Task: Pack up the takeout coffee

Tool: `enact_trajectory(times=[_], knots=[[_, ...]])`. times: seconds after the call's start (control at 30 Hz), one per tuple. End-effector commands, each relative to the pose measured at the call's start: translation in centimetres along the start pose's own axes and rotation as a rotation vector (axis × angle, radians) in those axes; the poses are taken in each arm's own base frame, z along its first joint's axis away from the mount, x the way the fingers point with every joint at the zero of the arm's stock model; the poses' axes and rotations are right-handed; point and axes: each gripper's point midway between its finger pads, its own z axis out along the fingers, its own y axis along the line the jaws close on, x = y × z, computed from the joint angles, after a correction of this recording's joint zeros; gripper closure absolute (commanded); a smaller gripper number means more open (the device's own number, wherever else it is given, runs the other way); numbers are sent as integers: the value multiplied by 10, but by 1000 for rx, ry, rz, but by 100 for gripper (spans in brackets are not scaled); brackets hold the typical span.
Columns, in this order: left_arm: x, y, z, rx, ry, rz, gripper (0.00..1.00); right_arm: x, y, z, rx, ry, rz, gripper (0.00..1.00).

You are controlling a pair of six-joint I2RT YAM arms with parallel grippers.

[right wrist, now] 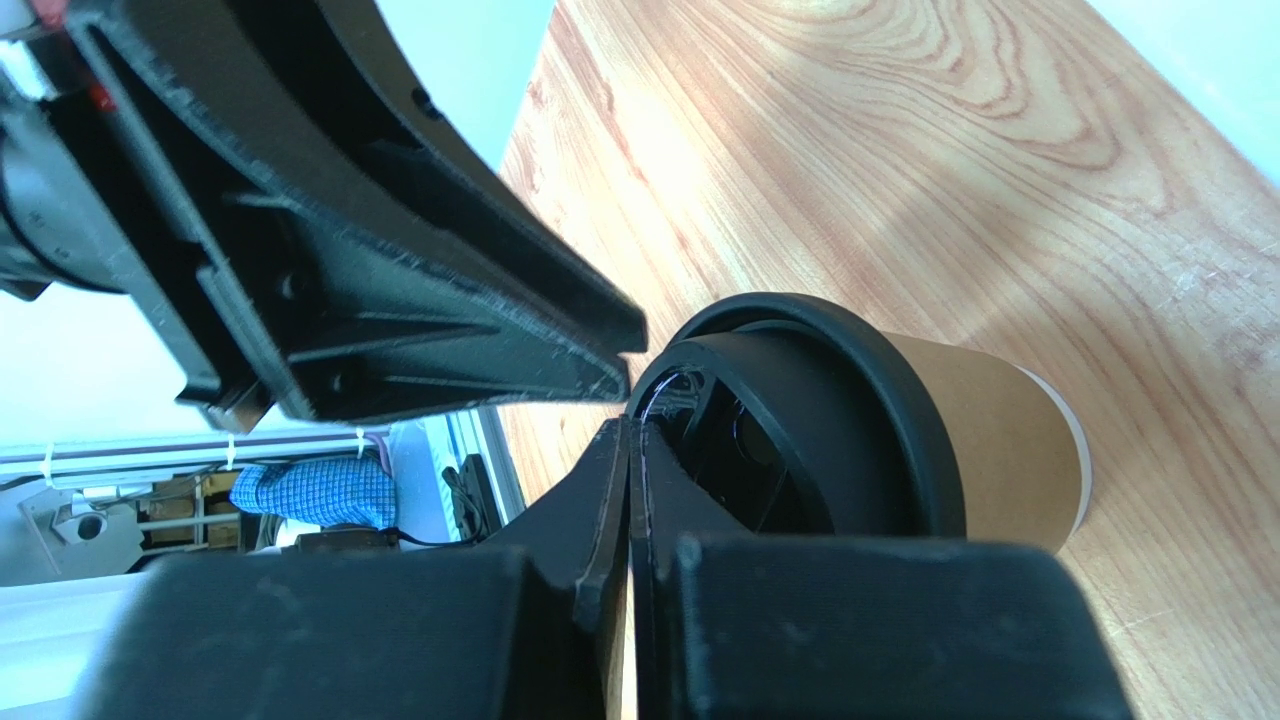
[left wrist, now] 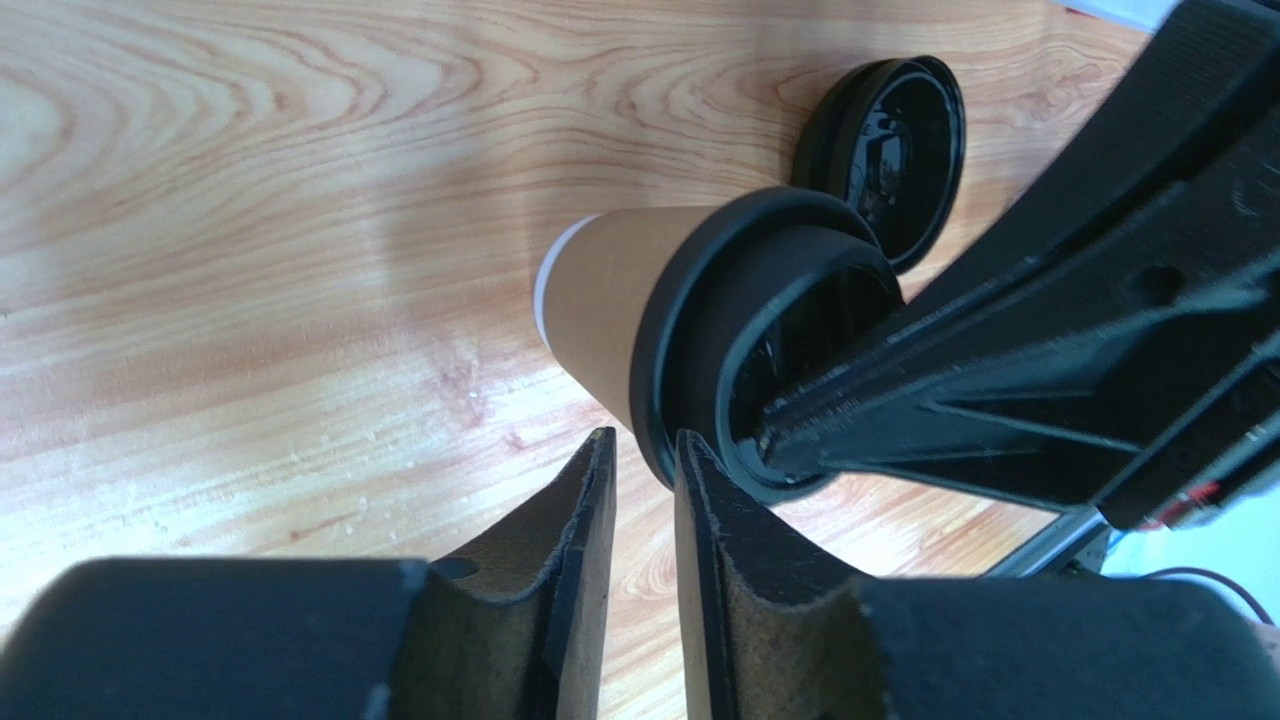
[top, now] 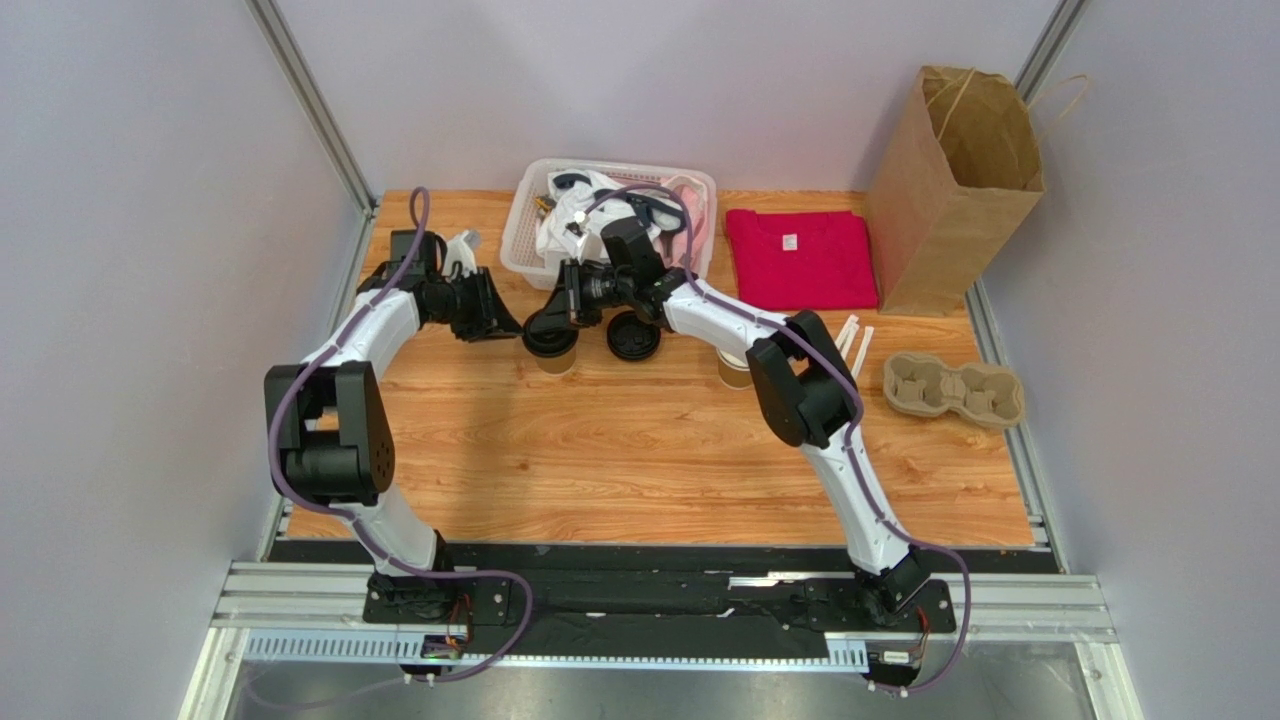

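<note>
The right gripper (right wrist: 627, 432) has its jaws pressed together and empty, tips down on the lid (right wrist: 902, 435) of the cup (left wrist: 609, 308). The cup stands upright at the far middle of the table (top: 601, 465), its axis vertical. The left gripper (left wrist: 643, 453) sits just beside the lid's rim on the cup's left, jaws a narrow slit apart with nothing between. A spare lid (left wrist: 899, 143) lies just to the cup's right. The tray (top: 954, 390) and bag (top: 954, 180) stand well apart to the right, with a second cup (top: 732, 369) and the right forearm between.

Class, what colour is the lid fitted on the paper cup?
Black; the lid shows best in the left wrist view.
</note>
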Motion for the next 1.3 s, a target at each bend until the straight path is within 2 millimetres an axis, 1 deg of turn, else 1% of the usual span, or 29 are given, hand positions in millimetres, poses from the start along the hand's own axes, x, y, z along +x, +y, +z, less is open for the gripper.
enact_trajectory(times=[0.0,0.17,0.23,0.33,0.37,0.4,0.43,0.53,0.63,0.83,0.87,0.9,0.93,0.97,1.0,1.03,1.07,1.1,1.13,1.2,1.27], knots=[[-13,-2,5,-1,-16,66,72,12,-29,5,45,17,19,99],[-3,5,14,-19,18,66,74,16,-43,6,68,23,33,100],[-1,9,16,-37,28,69,75,17,-45,7,70,26,35,100],[6,21,20,-86,50,59,81,22,-53,7,83,33,47,100],[9,26,21,-104,61,51,86,23,-56,7,86,36,52,100],[9,31,21,-132,61,52,88,25,-60,7,92,38,58,100],[14,36,24,-146,77,45,90,26,-61,6,92,40,62,100],[21,44,26,-173,99,37,96,29,-69,6,96,46,73,100],[24,49,29,-185,111,38,100,31,-74,4,99,48,80,100],[29,49,30,-188,129,49,100,37,-78,5,94,61,85,100],[29,47,30,-180,130,48,100,36,-77,4,92,61,86,100],[27,40,28,-152,125,48,100,36,-73,4,80,63,82,100],[24,34,27,-124,117,56,95,35,-70,3,71,65,79,100],[22,27,27,-92,113,61,91,32,-63,2,59,62,68,100],[15,12,20,-40,88,73,87,32,-59,2,49,65,54,100],[7,5,18,-16,58,77,78,30,-53,1,40,62,41,100],[1,-3,14,8,35,88,75,26,-45,1,27,58,24,100],[-8,-16,6,42,-1,111,71,27,-41,1,22,64,10,100],[-16,-22,1,55,-32,121,66,24,-38,0,20,60,3,100],[-29,-38,-12,84,-82,156,64,20,-30,-1,5,56,-12,100],[-36,-45,-21,90,-106,174,60,17,-23,-2,-8,51,-25,99]])
